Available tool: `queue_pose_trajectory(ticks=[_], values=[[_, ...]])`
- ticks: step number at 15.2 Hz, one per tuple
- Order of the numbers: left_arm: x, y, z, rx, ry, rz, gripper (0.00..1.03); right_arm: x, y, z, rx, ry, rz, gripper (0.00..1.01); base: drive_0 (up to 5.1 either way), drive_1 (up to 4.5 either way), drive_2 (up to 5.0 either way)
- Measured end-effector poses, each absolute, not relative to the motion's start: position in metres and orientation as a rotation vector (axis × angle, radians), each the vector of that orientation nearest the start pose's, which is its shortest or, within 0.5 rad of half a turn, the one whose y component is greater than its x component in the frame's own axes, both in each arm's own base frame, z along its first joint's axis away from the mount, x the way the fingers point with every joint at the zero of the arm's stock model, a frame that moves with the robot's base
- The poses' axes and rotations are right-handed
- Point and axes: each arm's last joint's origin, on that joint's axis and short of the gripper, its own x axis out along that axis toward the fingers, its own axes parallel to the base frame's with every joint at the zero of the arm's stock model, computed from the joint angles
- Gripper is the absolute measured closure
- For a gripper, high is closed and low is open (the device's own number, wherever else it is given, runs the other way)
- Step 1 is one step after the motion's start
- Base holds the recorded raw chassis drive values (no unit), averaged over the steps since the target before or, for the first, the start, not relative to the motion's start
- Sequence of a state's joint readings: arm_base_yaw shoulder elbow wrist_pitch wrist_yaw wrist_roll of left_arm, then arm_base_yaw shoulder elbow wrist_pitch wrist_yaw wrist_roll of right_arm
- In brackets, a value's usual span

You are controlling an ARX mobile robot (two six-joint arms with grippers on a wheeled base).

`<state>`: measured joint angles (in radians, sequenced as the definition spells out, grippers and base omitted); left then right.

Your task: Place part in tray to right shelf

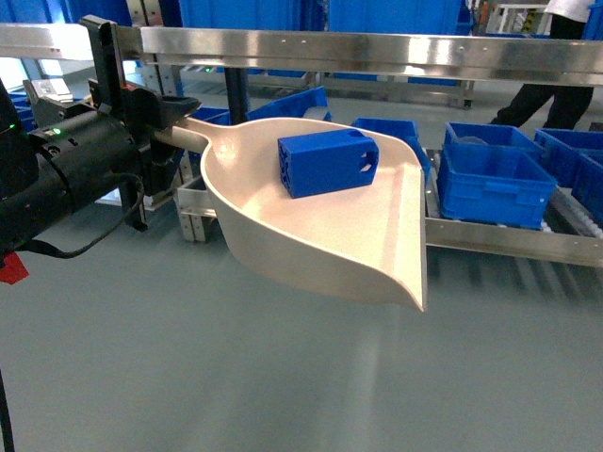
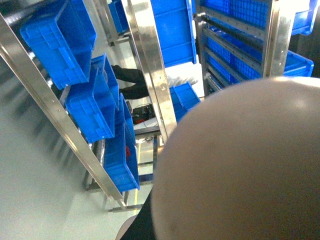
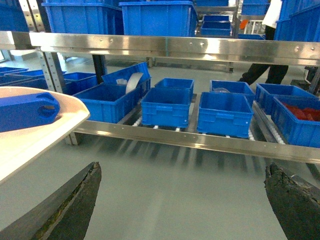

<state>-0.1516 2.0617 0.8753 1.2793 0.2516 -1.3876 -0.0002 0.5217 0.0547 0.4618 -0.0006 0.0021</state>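
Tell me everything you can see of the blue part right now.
The part is a small bright-blue box-shaped block, plastic by its look, with round holes and an oblong slot at its right end. It lies on its side inside the cream tray, resting on the tray's floor near the back wall. No pincer touches it. The right wrist view shows its holed end.

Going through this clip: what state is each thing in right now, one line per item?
Blue part: lying on its side in the scoop.
Beige scoop: held level above the floor by its handle.
Left tool: shut on the scoop handle.
Right tool: open, empty.
Right shelf: holds open blue crates.
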Motion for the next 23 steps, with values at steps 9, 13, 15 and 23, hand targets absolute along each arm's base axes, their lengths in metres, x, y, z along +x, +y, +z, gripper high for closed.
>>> queue_pose_trajectory(ticks=[9, 13, 15, 23], values=[[0.3817, -0.0664, 0.1406, -1.362, 0.203, -0.403, 0.89, 0.1336, 0.0, 0.1779, 0.002, 0.005, 0.0, 0.03, -1.7, -1.65, -1.7], [0.3816, -0.0669, 0.1406, -1.361, 0.206, -0.405, 0.89, 0.1336, 0.0, 0.1779, 0.002, 0.005, 0.0, 0.03, -0.4, -0.38, -0.4], [0.382, -0.0648, 0.1406, -1.362, 0.197, -0.396, 0.89, 0.1336, 0.0, 0.1779, 0.002, 0.005, 0.0, 0.03, 0.0, 0.0, 0.0], [0.3818, -0.0656, 0.1406, -1.362, 0.199, -0.398, 0.89, 0.1336, 0.0, 0.1779, 0.002, 0.005, 0.0, 0.03, 0.0, 0.0, 0.0]])
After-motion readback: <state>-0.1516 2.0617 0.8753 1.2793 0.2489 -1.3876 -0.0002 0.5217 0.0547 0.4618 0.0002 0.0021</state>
